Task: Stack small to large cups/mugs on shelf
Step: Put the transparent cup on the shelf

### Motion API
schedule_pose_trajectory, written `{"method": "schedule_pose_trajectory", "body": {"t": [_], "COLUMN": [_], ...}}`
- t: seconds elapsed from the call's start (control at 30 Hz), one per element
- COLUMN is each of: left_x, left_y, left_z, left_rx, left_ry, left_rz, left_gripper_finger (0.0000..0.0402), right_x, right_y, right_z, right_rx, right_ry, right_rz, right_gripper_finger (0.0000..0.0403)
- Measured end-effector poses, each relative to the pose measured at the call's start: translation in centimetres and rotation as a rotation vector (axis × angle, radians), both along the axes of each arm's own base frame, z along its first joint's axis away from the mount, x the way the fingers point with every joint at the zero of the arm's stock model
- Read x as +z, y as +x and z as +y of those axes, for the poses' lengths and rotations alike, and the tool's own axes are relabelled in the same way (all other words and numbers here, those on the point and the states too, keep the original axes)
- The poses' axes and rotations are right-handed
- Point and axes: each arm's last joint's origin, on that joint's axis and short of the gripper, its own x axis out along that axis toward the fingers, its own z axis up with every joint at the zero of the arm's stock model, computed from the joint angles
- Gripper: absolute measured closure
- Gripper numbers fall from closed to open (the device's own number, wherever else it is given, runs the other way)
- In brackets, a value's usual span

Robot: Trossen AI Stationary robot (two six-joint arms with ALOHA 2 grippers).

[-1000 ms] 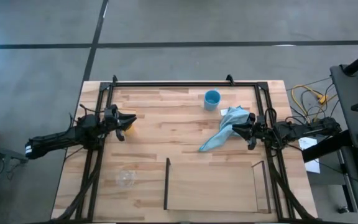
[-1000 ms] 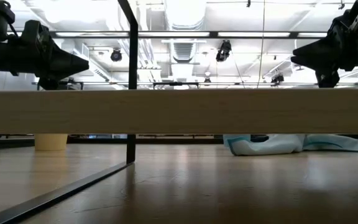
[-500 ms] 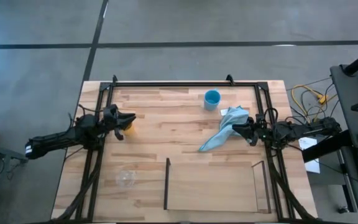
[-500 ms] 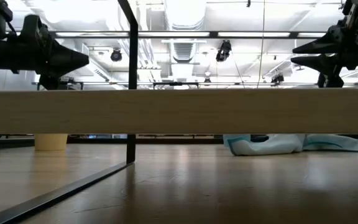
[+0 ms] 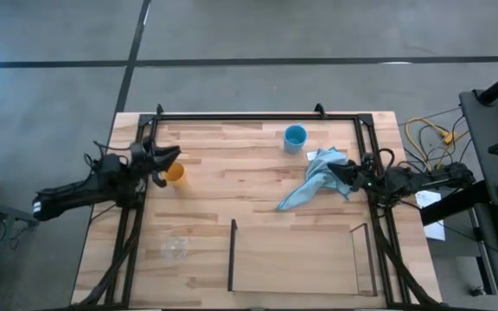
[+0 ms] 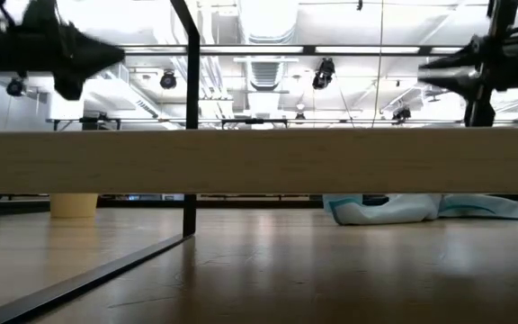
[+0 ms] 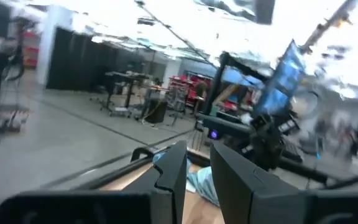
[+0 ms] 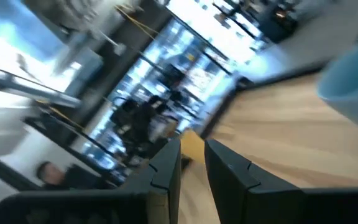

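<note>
The yellow-orange cup (image 5: 175,173) stands on the table at the left; it also shows in the low view (image 6: 74,205). My left gripper (image 5: 169,157) is slightly open and empty, in the air just beside the cup toward the far-left. The light blue mug (image 5: 295,138) stands at the far middle. The clear cup (image 5: 175,249) stands near the front left. The wooden shelf (image 5: 232,256) with thin dark end pieces stands at the front middle. My right gripper (image 5: 339,176) is slightly open and empty, in the air by the right end of the light blue cloth (image 5: 314,180).
The black frame (image 5: 258,115) runs around the tabletop, and both arms reach in over its side rails. The cloth lies crumpled between the mug and the shelf's right end piece (image 5: 363,257). Cables (image 5: 430,136) lie off the table's right edge.
My left gripper has risen and drawn back toward the table's far-left, and more of the yellow-orange cup now shows from above. My right gripper has risen a little and moved toward the table's far side. The cups, the cloth and the shelf have stayed put.
</note>
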Motion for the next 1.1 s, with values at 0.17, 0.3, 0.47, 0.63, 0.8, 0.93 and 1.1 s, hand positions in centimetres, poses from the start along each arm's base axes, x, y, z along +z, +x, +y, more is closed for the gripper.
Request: {"method": "schedule_pose_trajectory", "body": {"t": [0.17, 0.3, 0.47, 0.63, 0.8, 0.93, 1.1], "left_x": [6.0, 10.6, 15.2, 18.3, 18.5, 17.0, 15.2], "left_y": [-0.5, -1.4, -1.1, -0.2, 0.9, 2.3, 4.5], "left_z": [-0.2, -0.6, -1.2, -1.1, -0.8, -0.5, -0.1], "left_rx": [-0.014, -0.099, -0.247, -0.311, -0.299, -0.282, -0.333], "left_ry": [-0.017, -0.140, -0.439, -0.415, -0.469, -0.564, -0.639], "left_rz": [0.172, 0.494, 0.795, 0.952, 1.072, 1.211, 1.293], "left_gripper_finger": [0.0343, 0.0343, 0.0343, 0.0343, 0.0343, 0.0339, 0.0309], "right_x": [2.0, 3.8, 5.4, 6.0, 6.6, 7.1, 7.6], "right_y": [-0.4, -0.8, -1.1, -0.9, -0.4, 0.2, 1.0], "right_z": [-0.1, -0.2, -0.2, -0.2, 0.0, 0.2, 0.7], "right_rx": [-0.029, -0.048, -0.050, -0.029, -0.001, 0.059, 0.172], "right_ry": [-0.124, -0.209, -0.294, -0.304, -0.315, -0.329, -0.341], "right_rz": [-0.059, -0.031, 0.072, 0.194, 0.254, 0.277, 0.288], "right_gripper_finger": [0.0335, 0.0335, 0.0335, 0.0335, 0.0335, 0.0335, 0.0335]}}
